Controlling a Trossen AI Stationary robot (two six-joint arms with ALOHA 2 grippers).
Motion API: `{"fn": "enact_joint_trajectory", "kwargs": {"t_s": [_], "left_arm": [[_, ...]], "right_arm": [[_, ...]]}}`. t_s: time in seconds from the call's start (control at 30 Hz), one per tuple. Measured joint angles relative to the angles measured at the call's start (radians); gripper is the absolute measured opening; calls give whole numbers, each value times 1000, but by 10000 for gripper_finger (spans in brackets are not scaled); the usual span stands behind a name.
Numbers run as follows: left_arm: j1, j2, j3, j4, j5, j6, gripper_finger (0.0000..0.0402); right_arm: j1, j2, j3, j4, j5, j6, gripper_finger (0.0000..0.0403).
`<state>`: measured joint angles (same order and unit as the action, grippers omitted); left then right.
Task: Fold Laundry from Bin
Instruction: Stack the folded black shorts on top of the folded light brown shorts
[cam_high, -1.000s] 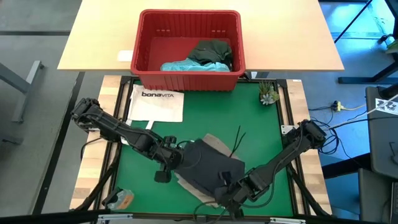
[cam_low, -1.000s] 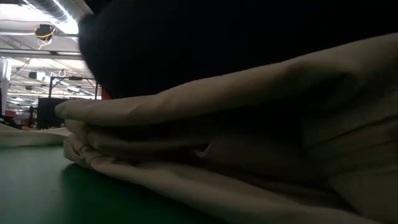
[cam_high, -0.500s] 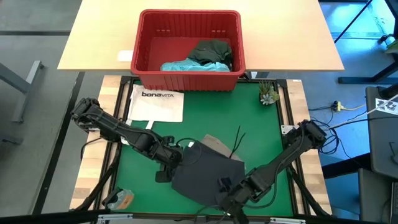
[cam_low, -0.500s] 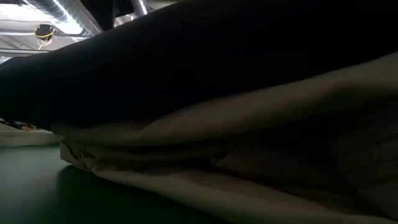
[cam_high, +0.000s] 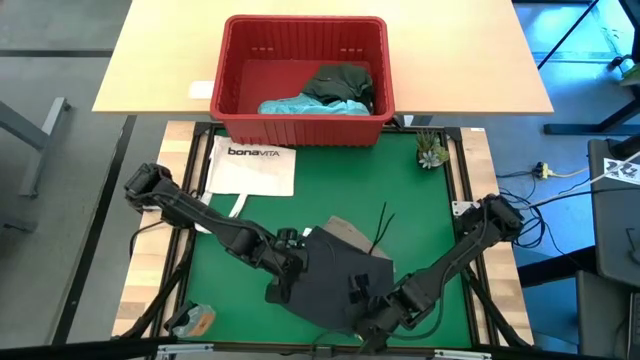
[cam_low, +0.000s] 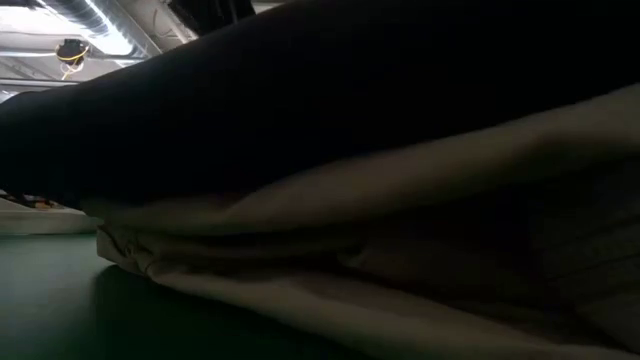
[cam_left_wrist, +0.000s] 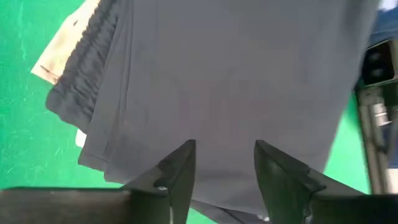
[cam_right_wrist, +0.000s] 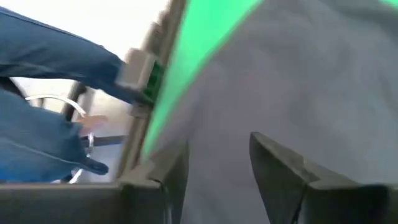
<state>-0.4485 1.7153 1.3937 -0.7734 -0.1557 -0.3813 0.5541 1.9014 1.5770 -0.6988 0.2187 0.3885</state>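
Note:
A dark grey garment (cam_high: 335, 280) with drawstrings (cam_high: 382, 225) lies flat on a khaki-tan garment (cam_high: 342, 230) on the green mat, near the table's front edge. My left gripper (cam_high: 290, 285) stands open over the grey garment's left edge (cam_left_wrist: 236, 74), fingers apart, nothing between them. My right gripper (cam_high: 362, 300) stands open over its near right part (cam_right_wrist: 298, 74). The red bin (cam_high: 232, 70) at the far side holds a turquoise garment (cam_high: 300, 103) and a dark green one (cam_high: 340, 82). In the low view the grey cloth (cam_low: 350, 90) covers the khaki folds (cam_low: 400, 250).
A white "bonaVITA" tote bag (cam_high: 252, 165) lies on the mat's far left. A small plant (cam_high: 432, 150) stands at the far right corner. A small object (cam_high: 190, 320) sits at the near left. A person in blue jeans (cam_right_wrist: 43, 130) stands beyond the table's near edge.
The dark grey garment, bunched a second ago with khaki showing at its near left, now lies spread flat toward the near edge and covers the khaki there. My left gripper has gone down and toward the table's near right, over the garment's left edge.

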Motion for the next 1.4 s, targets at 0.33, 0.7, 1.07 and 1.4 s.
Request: {"fn": "enact_joint_trajectory", "kwargs": {"t_s": [0.33, 0.7, 1.07, 1.4], "left_arm": [[-7, 141, 0, 41, -17, 0, 37], [46, 276, 0, 83, -37, 37, 2], [194, 303, 1, 69, -186, 195, 1], [362, 302, 1, 72, -175, 334, 0]], "right_arm": [[-6, 0, -171, 41, 20, 96, 106], [-85, -3, -337, 67, 2, 131, 29], [-225, -5, -377, -39, 58, -33, 12], [-361, 0, -382, -328, 280, -104, 12]]}}
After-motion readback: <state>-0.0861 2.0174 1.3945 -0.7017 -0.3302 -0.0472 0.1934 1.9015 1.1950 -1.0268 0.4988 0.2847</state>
